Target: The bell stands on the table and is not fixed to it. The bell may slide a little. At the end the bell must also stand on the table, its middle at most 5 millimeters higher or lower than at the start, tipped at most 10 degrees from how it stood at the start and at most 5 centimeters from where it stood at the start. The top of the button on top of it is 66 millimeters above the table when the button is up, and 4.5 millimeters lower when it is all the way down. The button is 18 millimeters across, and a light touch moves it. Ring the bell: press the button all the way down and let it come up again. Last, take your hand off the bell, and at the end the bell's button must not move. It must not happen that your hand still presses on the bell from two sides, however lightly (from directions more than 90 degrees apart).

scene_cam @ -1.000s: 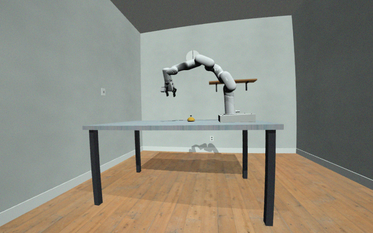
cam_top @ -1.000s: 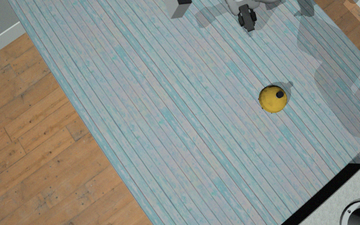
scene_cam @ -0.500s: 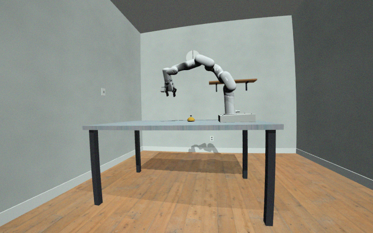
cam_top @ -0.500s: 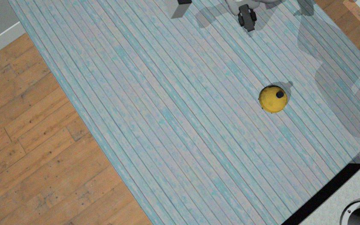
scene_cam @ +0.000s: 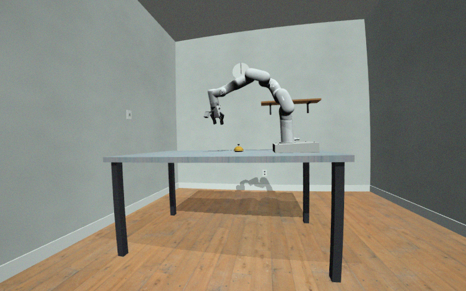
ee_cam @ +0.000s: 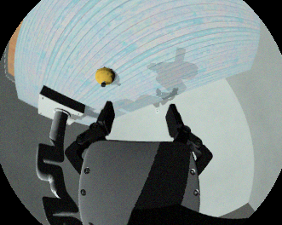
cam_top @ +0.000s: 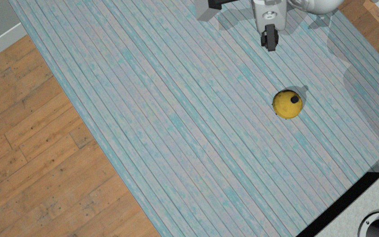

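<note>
Gripper (scene_cam: pixel 217 120) seen released, fingers spread wide, nothing grasped, held high above table (scene_cam: pixel 176 157); yellow bell (cam_top: pixel 285 106) stood upright, dark button (cam_top: pixel 294 99) untouched, well apart

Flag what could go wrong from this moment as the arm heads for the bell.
1. The gripper hangs high above the table, off to one side of the yellow bell; a fast, misaligned descent could strike the dome and slide or tip it.
2. Its jaws stand wide open with nothing between them, so they may straddle the small black button instead of pressing it.
</note>
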Robot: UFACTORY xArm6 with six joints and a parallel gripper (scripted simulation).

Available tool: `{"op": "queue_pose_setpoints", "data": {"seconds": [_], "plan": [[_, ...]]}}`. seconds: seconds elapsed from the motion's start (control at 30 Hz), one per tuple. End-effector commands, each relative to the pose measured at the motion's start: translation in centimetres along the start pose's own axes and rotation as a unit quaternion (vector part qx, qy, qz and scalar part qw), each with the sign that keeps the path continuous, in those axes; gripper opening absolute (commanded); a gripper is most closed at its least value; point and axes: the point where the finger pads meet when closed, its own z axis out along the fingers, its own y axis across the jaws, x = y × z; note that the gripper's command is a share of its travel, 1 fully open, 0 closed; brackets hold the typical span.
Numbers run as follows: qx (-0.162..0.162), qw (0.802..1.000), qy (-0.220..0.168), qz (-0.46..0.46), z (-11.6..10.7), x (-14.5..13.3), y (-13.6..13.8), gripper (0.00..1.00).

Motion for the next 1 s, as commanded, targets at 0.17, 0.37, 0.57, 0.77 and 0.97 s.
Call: {"op": "queue_pose_setpoints", "data": {"seconds": [0.17, 0.37, 0.57, 0.77, 0.97], "plan": [[0.031, 0.992, 0.056, 0.113, 3.4, -2.3, -3.1, 1.00], [0.059, 0.977, 0.079, 0.191, 5.5, -3.9, -5.4, 1.00], [0.074, 0.965, 0.090, 0.235, 6.7, -4.9, -6.8, 1.00], [0.101, 0.936, 0.107, 0.321, 8.9, -6.7, -9.5, 1.00], [0.121, 0.904, 0.116, 0.394, 10.7, -8.3, -11.8, 1.00]]}}
